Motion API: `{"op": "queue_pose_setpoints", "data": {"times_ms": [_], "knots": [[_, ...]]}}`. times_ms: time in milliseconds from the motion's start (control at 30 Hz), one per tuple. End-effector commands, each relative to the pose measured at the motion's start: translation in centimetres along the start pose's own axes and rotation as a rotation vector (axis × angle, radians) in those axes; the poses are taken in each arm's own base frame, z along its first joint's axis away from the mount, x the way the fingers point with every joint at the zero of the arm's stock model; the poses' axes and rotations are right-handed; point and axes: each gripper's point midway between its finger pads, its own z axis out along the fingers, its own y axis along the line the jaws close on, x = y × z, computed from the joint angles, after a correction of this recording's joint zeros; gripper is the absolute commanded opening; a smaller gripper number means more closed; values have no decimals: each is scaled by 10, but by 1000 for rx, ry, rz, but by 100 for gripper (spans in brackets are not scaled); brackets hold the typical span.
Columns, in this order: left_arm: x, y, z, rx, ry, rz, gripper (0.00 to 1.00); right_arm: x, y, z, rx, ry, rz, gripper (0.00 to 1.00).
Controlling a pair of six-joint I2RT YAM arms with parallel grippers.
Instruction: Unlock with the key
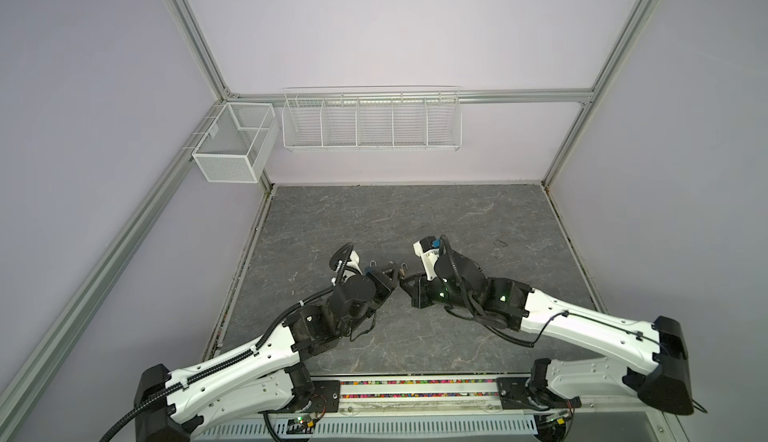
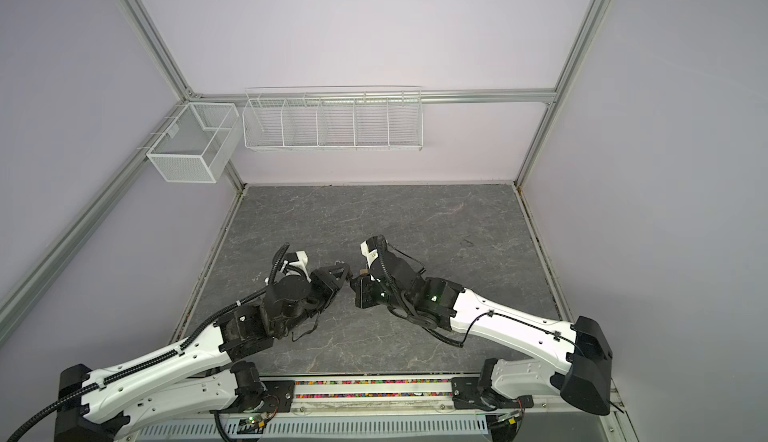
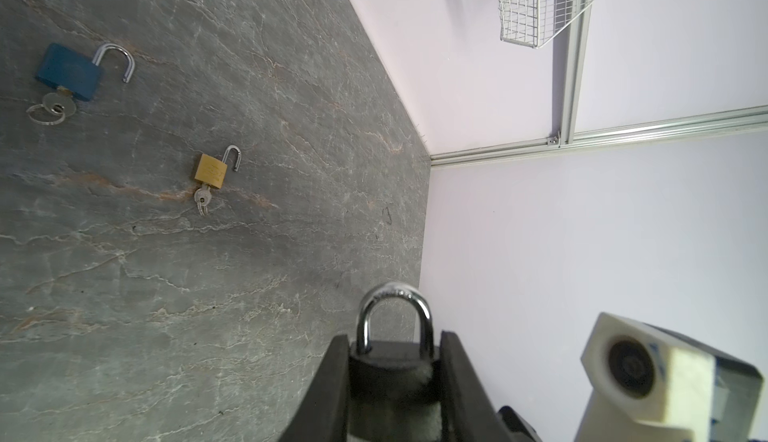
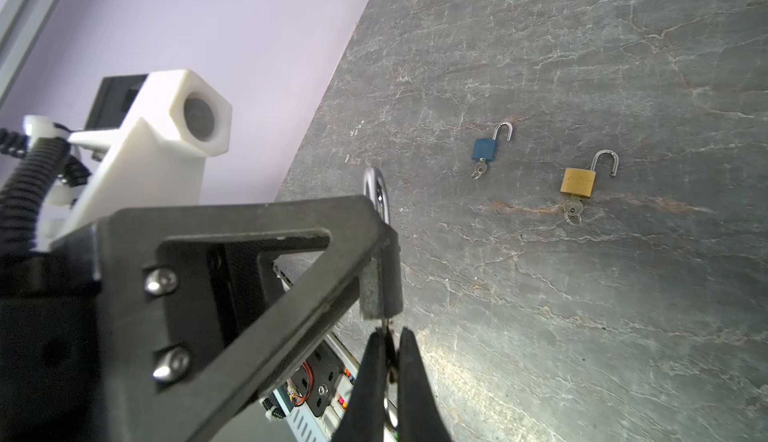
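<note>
My left gripper (image 3: 395,341) is shut on a black padlock (image 3: 390,363) and holds it above the table; the silver shackle (image 3: 395,296) is closed. In the right wrist view, my right gripper (image 4: 390,334) is shut on a small key (image 4: 389,350) whose tip meets the underside of the padlock (image 4: 392,282). Its ring hangs between the fingers. In both top views the left gripper (image 1: 394,280) (image 2: 343,280) and the right gripper (image 1: 404,285) (image 2: 353,283) meet tip to tip over the middle of the table's near half.
Flat on the grey stone table (image 1: 415,220), a blue padlock (image 3: 68,70) (image 4: 484,149) and a brass padlock (image 3: 210,169) (image 4: 578,182) each have an open shackle and a key in them. A wire basket (image 1: 372,120) hangs on the back rail and a mesh basket (image 1: 232,141) on the left rail.
</note>
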Motion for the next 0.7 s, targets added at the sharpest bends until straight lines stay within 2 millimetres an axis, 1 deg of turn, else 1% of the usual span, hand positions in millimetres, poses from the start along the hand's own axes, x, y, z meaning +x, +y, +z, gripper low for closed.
{"op": "queue_pose_setpoints", "data": {"times_ms": [0, 200, 367, 600, 667], "knots": [[32, -21, -5, 98, 166, 0, 0, -30, 67, -18, -303, -101, 21, 6], [26, -18, -10, 102, 144, 10, 0, -36, 65, -23, -325, -134, 67, 7], [20, -15, -14, 101, 114, 13, 0, -38, 63, -24, -297, -140, 36, 6], [2, -27, -18, 111, 27, 56, 0, -33, 47, -19, -210, -127, -14, 6], [-4, -30, -19, 105, -2, 70, 0, -32, 40, -18, -169, -122, -27, 7]]}}
